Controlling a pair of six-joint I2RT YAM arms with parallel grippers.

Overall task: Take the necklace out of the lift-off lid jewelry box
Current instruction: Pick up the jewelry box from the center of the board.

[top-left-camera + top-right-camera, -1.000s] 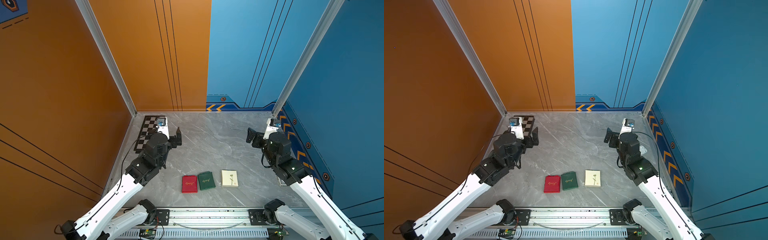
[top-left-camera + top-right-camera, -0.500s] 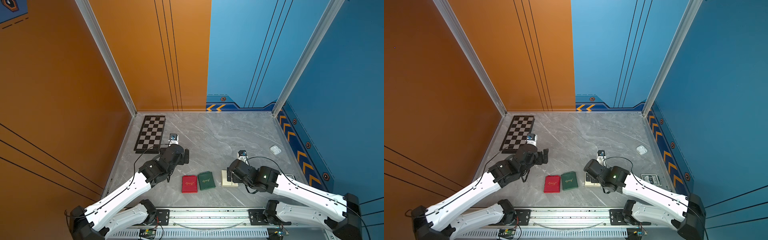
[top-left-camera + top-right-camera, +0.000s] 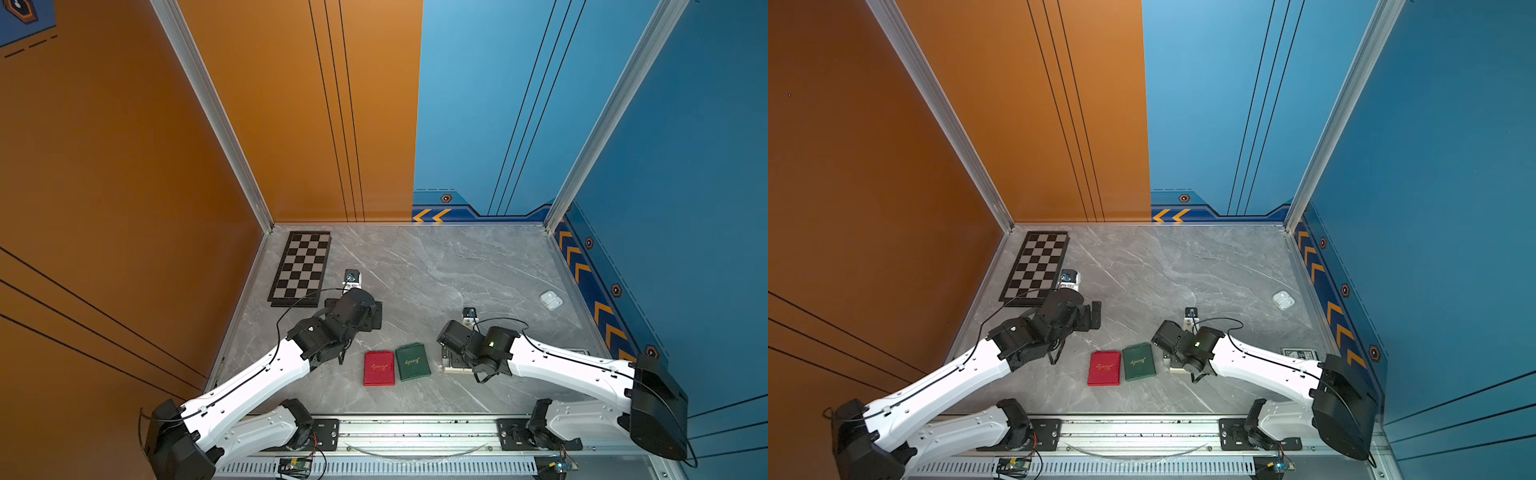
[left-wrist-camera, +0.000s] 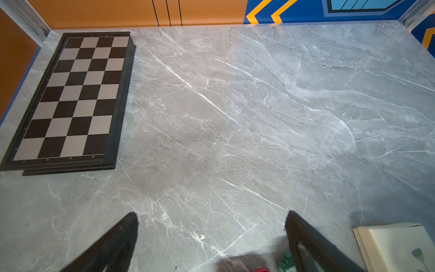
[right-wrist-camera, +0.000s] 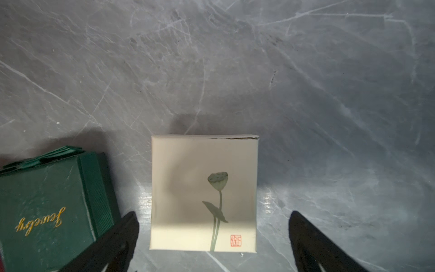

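On the grey marble tabletop [image 3: 436, 270], the cream lift-off lid box [image 5: 203, 193] lies shut beside the green box [image 5: 47, 207] and the red box [image 3: 378, 368]. The right gripper [image 5: 212, 213] hovers over the cream box, jaws wide apart and straddling its sides without touching. The left gripper [image 4: 211, 212], equally spread and empty, hovers over bare marble nearby. We judge grasping the lid to be the step in hand: we descend squarely, keep one finger [image 5: 122, 230] clear of the green box, and pinch the lid alone. We cannot see the necklace; presumably it lies inside.
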